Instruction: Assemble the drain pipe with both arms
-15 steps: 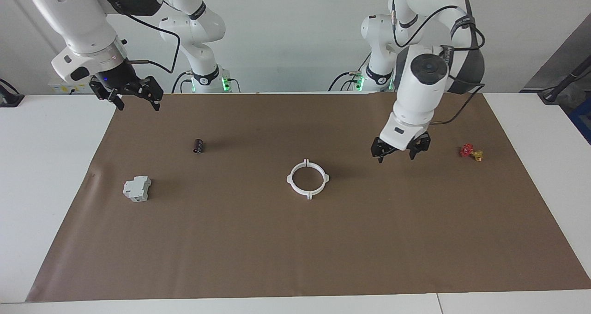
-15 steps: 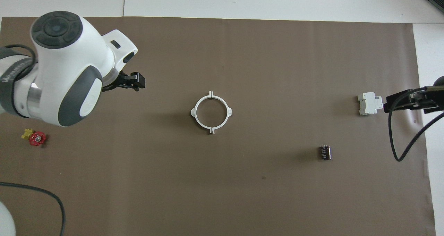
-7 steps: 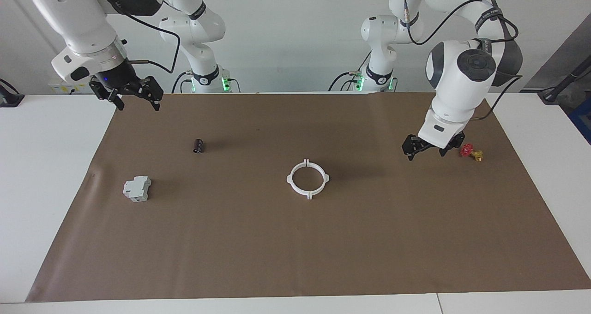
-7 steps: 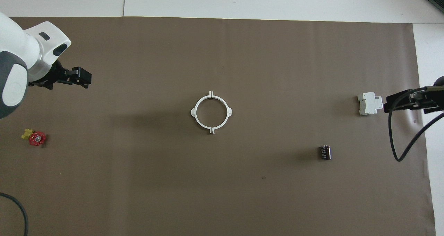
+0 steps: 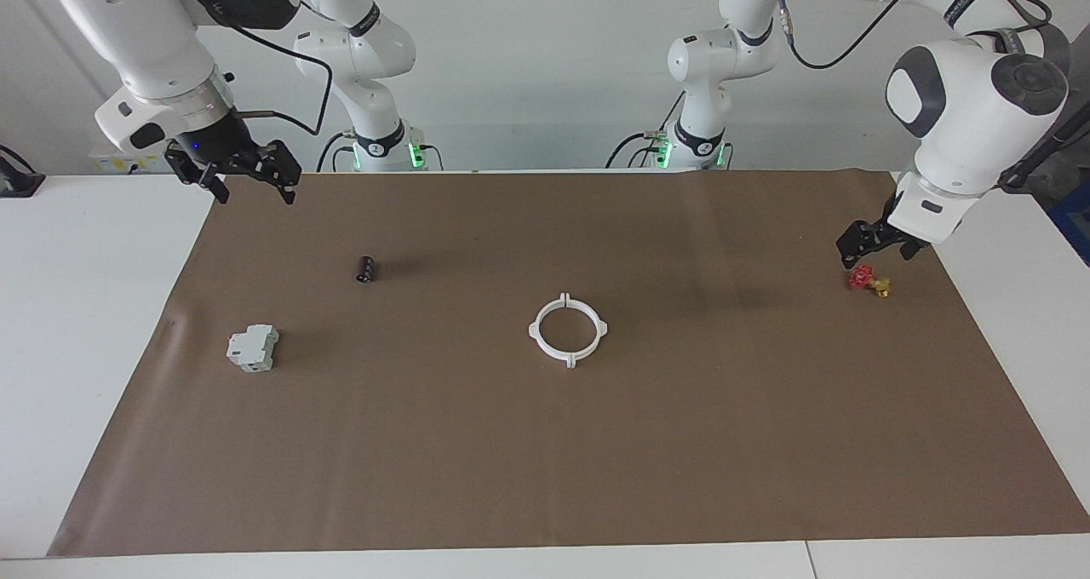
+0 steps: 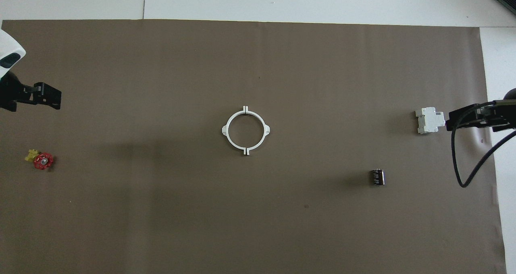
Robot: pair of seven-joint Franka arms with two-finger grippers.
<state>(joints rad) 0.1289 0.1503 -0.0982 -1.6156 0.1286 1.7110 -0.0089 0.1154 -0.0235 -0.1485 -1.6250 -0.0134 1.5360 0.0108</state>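
Note:
The drain pipe [image 5: 570, 360] [image 6: 245, 111] lies flat in the middle of the brown mat, its two white half-rings closed into one ring with tabs touching. Neither gripper touches it. My left gripper [image 5: 875, 251] [image 6: 50, 99] hangs open and empty over the mat's edge at the left arm's end, near a red and yellow valve. My right gripper [image 5: 255, 192] [image 6: 457, 121] waits open and empty, raised over the mat's edge at the right arm's end.
A red and yellow valve [image 5: 869, 280] [image 6: 40, 160] lies near the left arm's end. A grey-white boxy block [image 5: 253, 347] [image 6: 429, 120] and a small black cylinder [image 5: 365, 269] [image 6: 377, 177] lie toward the right arm's end. Brown mat [image 5: 545, 460] covers the white table.
My left arm has swung away from the ring toward its own end of the table, ending near the valve. The ring and the right arm have not moved.

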